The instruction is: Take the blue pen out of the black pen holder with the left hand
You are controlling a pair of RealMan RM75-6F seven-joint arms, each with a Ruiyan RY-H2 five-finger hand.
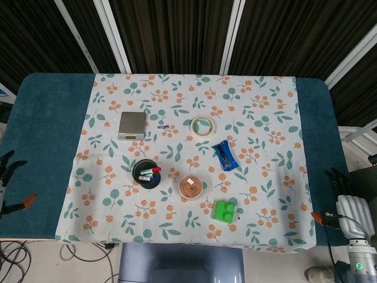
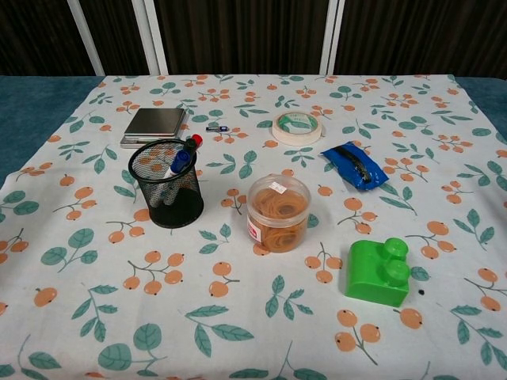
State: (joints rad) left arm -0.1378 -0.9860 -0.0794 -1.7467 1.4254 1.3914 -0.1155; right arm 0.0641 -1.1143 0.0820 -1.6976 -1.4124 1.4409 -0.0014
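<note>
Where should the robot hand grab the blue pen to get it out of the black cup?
Probably the blue pen's capped top, coming from above. Only that end pokes over the black pen holder's rim; the mesh wall surrounds the rest. It leans toward the red pen, so pinch carefully and lift along the lean.

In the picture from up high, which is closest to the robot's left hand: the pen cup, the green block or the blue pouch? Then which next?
From the left hand at the far left edge:
1. black pen holder, left of middle.
2. green block, near the front edge.
3. blue pouch, right of middle; close to the block's distance, slightly farther.
</note>
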